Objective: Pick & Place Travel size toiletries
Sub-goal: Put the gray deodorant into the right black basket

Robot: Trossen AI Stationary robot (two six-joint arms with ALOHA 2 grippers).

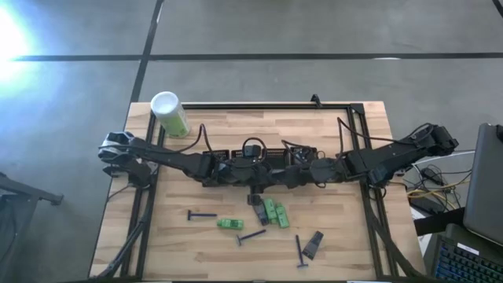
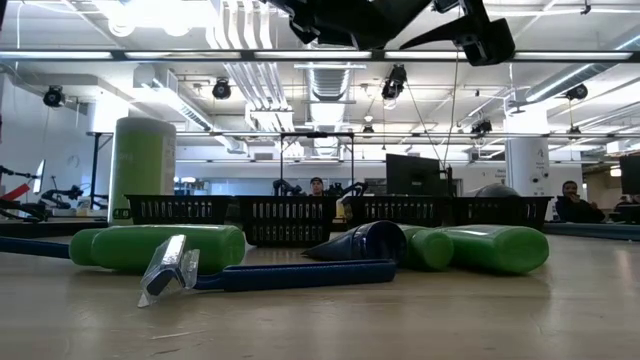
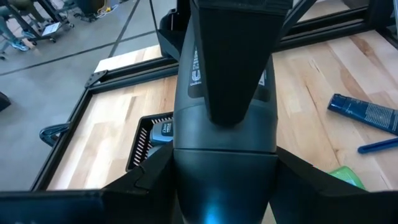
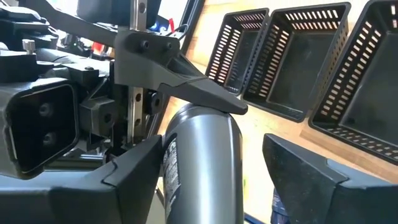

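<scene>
Both arms meet over the middle of the table, above the row of black mesh trays (image 1: 271,153). My left gripper (image 1: 250,168) is shut on a grey tube (image 4: 199,168) with a printed label, held up in the air. My right gripper (image 1: 297,170) is open, one finger on each side of the same tube; a clear gap shows beside one finger (image 4: 305,180), and I cannot tell whether the other touches. The other toiletries lie on the wood near the front: green packets (image 1: 273,211), dark flat packets (image 1: 313,244) and thin razors (image 1: 200,215). My left gripper pinches the grey tube (image 3: 224,168) between its two fingers, coming from the table's left and slanting a little downward. In the right wrist view one of its fingers (image 4: 186,87) lies against the tube's end (image 4: 202,118). The tube is lifted clear above the trays.
A tall green canister with a white cap (image 1: 169,114) stands at the table's far left. A black frame rail (image 1: 259,106) runs along the far edge and down both sides. In the low view a razor (image 2: 250,275) and green packets (image 2: 160,247) lie close in front.
</scene>
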